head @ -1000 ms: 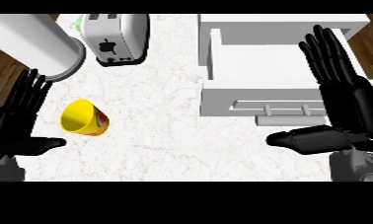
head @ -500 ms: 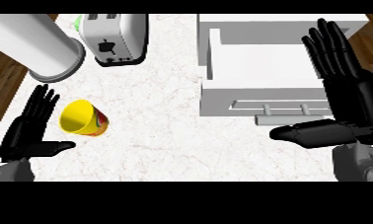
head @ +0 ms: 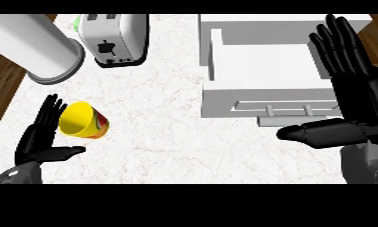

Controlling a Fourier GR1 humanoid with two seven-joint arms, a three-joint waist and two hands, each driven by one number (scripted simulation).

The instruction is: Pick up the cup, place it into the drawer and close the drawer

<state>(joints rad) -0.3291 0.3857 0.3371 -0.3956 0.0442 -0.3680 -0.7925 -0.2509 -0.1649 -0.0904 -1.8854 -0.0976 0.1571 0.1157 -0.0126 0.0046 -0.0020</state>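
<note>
A yellow cup [head: 83,120] with a red and green band stands upright on the white counter, at the left. My left hand [head: 40,138] is open just left of the cup, fingers straight and thumb out, close to its rim. The white drawer [head: 266,78] stands pulled open at the right, its inside bare and its handle [head: 284,107] facing me. My right hand [head: 348,86] is open over the drawer's right edge, fingers up and thumb pointing left below the drawer front.
A white toaster [head: 114,38] stands at the back left. A large white cylinder [head: 35,46] stands beside it at the far left. Wooden floor [head: 9,78] shows past the counter's left edge.
My left hand has moved right and down in the picture, toward the cup, ending beside it. My right hand shifted slightly right. The cup has not moved.
</note>
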